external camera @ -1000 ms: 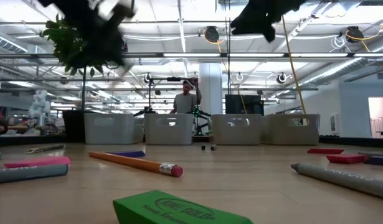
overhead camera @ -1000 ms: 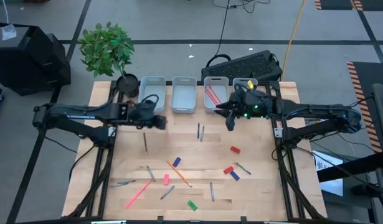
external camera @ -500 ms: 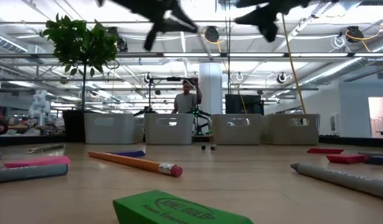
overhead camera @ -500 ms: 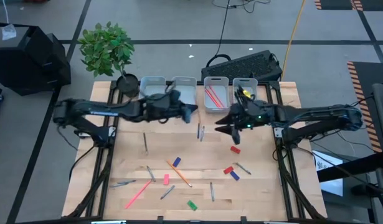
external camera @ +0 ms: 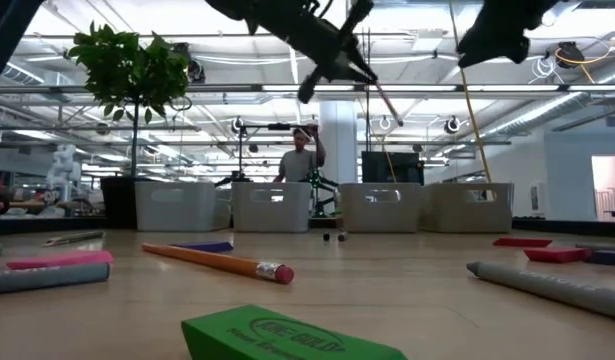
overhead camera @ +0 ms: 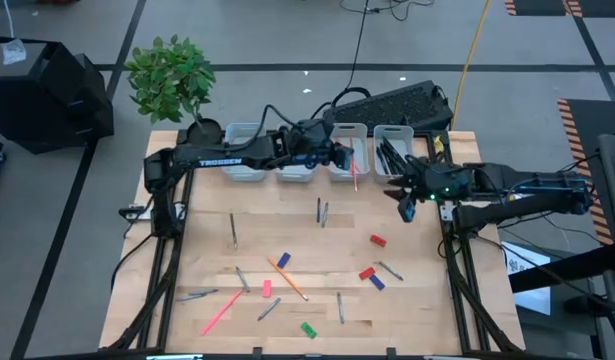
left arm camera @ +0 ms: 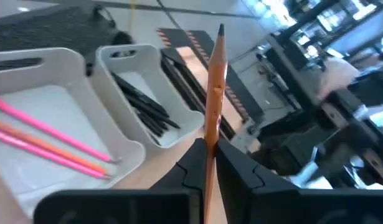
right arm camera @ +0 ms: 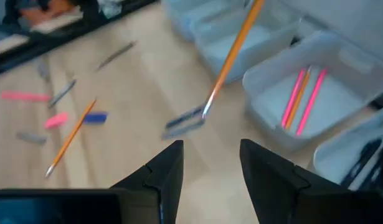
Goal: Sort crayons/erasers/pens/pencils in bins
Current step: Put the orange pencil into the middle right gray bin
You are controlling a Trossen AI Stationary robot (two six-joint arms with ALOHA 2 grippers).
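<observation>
A pale wooden desk (overhead camera: pixel 287 235) with visible plank seams is seen from above, with two dark jointed arms reaching over its far edge. Four matching grey-white plastic bins (overhead camera: pixel 245 150) with rounded rims stand in a row along that edge. The third bin from the left (overhead camera: pixel 344 157) holds thin pink and orange sticks; the fourth (overhead camera: pixel 391 147) holds slim black ones.

The left tool (overhead camera: pixel 337 157) hovers over the third bin, its two dark fingers pinched tightly on an orange wooden pencil (left arm camera: pixel 215 93) with a dark sharpened tip (the wrist camera shows the pencil rising straight up between the fingers).

The right tool (overhead camera: pixel 404 203) hangs above the desk just in front of the fourth bin, its fingers spread apart with nothing between them.

Small chunky erasers lie scattered on the near half of the desk: a red eraser (overhead camera: pixel 377 240), another red one (overhead camera: pixel 366 272) touching a blue eraser (overhead camera: pixel 377 283), a second blue one (overhead camera: pixel 284 261), a pink eraser (overhead camera: pixel 267 289) and a green eraser (overhead camera: pixel 308 329) near the front edge. Thin grey sticks, a long pink stick (overhead camera: pixel 221 312) and an orange pencil with an eraser tip (overhead camera: pixel 287 278) lie loose among them.

A leafy potted plant (overhead camera: pixel 173 80) stands at the far left corner.
</observation>
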